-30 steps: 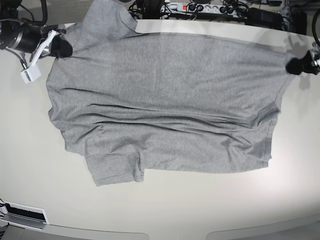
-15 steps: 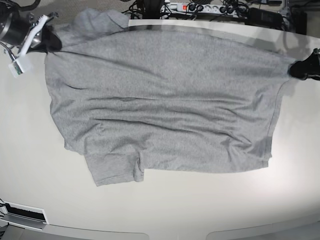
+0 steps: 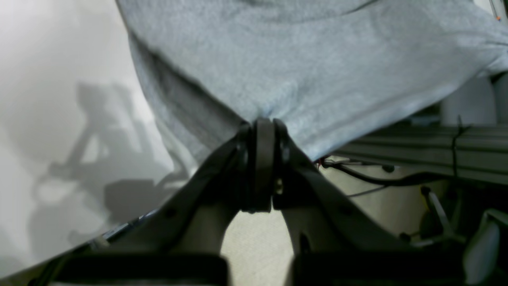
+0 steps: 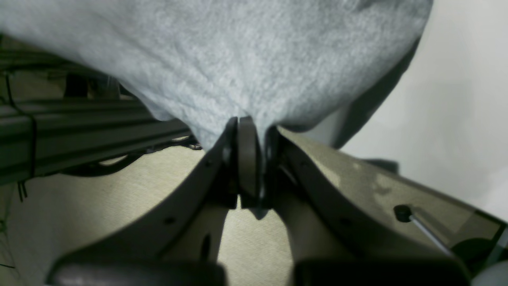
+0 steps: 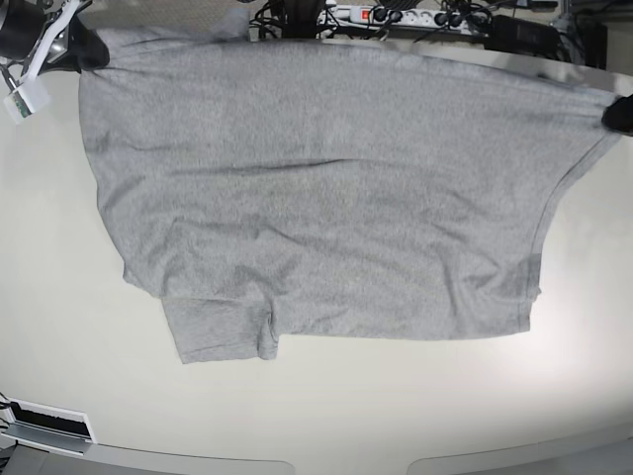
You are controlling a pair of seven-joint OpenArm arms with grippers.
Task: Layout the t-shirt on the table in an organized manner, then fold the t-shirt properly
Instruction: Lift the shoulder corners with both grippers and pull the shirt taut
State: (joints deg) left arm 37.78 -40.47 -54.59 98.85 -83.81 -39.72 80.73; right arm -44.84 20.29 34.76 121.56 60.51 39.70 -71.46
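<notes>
Stretching across the far side of the off-white worktop, the grey t-shirt hangs taut between my two arms, its plain side up. My left gripper, at the right edge of the base view, is clenched on one corner of the fabric; my right gripper, at the upper left, is clenched on the opposite corner beside the white bracket fixed to that arm. From the left wrist camera I see the left gripper pinching a fold of the t-shirt, the cloth fanning upward from the closed jaws, with the worktop and its shadows to one side and cables below the edge. From the right wrist camera the right gripper bites the t-shirt the same way, the worktop pale on the right. The far edge of the garment is held up in the air between the grippers; the near part rests on the surface, rumpled, with one short sleeve lying flat toward me. A power strip sits beyond the worktop.
</notes>
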